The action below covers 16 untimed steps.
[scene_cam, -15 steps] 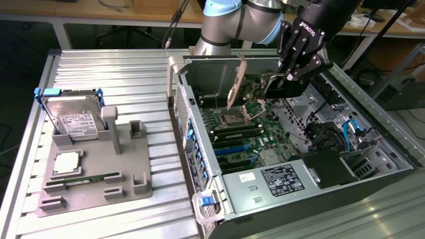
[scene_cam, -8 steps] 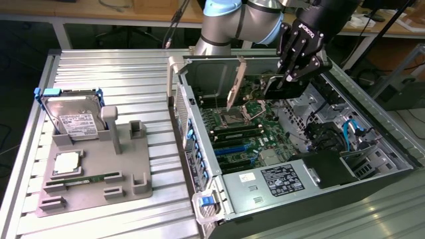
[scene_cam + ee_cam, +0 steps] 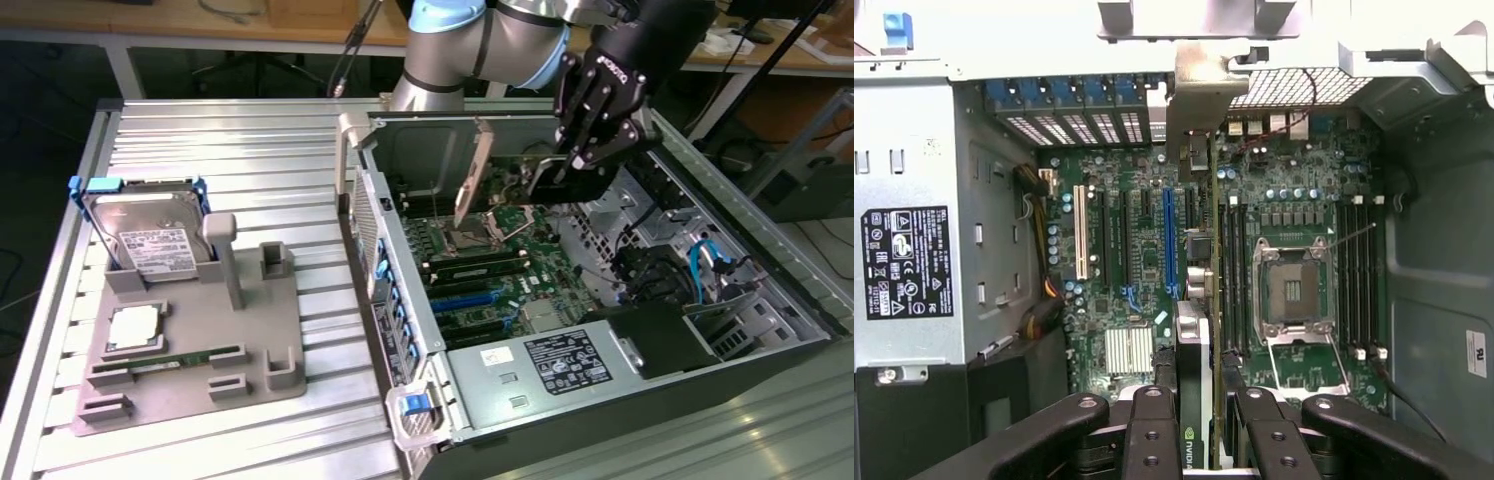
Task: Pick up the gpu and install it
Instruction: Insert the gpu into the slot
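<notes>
The gripper (image 3: 554, 180) (image 3: 1199, 425) reaches down into the open computer case (image 3: 747, 340), its fingers opening around one end of the gpu (image 3: 470, 180) (image 3: 1194, 350). The gpu stands on edge inside the case over the motherboard (image 3: 534, 255) (image 3: 1144, 260), with its silver bracket at the case's rear wall. Whether it sits in a slot cannot be told. Outside the case, on the exterior view's left, a hard drive (image 3: 150, 240) stands in a grey holder (image 3: 200, 360).

Robotics lab bench.
A slotted aluminium table (image 3: 227, 150) carries an open computer case (image 3: 422, 150) and grey parts fixture (image 3: 260, 330); wooden benches (image 3: 307, 15) stand behind.
</notes>
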Tool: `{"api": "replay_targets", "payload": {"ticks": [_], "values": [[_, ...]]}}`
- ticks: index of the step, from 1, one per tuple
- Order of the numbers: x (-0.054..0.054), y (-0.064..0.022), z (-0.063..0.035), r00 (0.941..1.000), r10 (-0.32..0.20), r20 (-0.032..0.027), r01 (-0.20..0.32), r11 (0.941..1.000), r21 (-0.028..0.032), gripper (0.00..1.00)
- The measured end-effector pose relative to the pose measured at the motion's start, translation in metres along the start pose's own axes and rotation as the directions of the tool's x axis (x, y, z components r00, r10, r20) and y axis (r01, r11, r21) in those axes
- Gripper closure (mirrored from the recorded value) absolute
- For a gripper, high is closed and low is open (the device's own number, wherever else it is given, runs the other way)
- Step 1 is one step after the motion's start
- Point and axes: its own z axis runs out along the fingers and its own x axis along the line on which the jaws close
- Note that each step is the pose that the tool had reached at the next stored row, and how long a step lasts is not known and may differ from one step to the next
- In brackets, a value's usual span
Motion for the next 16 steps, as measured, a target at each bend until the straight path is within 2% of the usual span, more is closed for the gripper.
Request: {"api": "replay_targets", "payload": {"ticks": [16], "values": [[0.0001, -0.0007, 0.0106, 1.0, -0.002, -0.0001, 0.002, 1.0, 0.0, 0.73]]}}
